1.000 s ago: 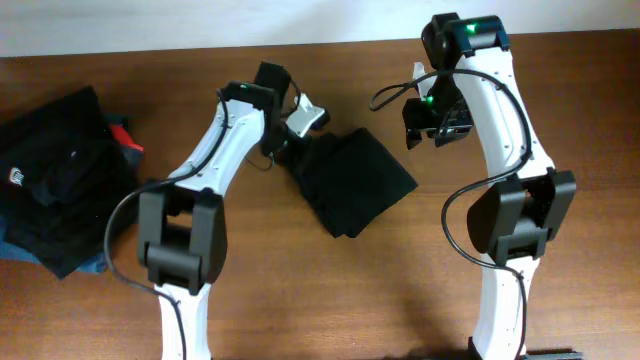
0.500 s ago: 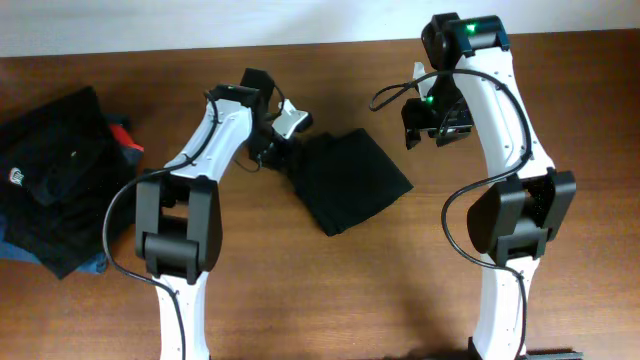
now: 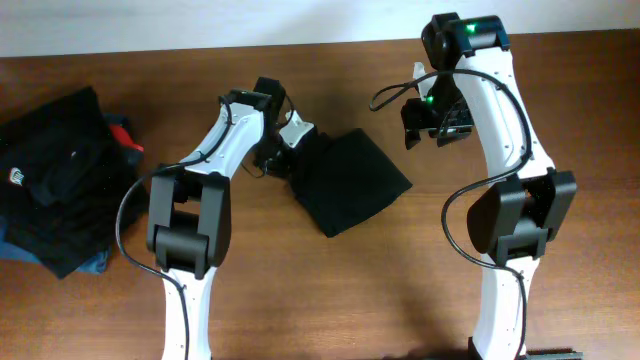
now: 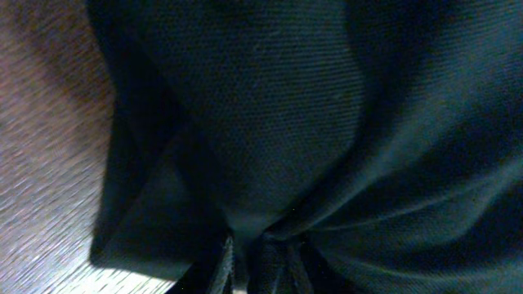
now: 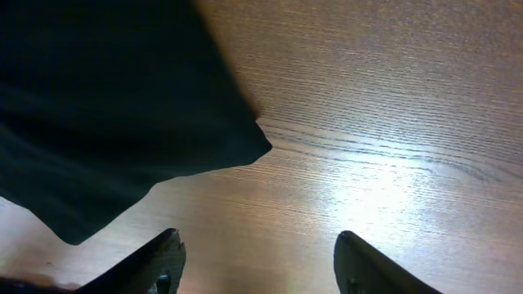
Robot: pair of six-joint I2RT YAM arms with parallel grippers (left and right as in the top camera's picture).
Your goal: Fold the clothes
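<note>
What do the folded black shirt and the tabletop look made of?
The folded black shirt: matte woven or knit fabric, likely cotton; a fine textured weave and soft creases show. The table: wood or wood-look laminate, semi-gloss; grain lines and glare.

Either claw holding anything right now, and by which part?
Left claw is part open at the folded black shirt's bunched left edge, not yet holding it; right claw is open, empty.
</note>
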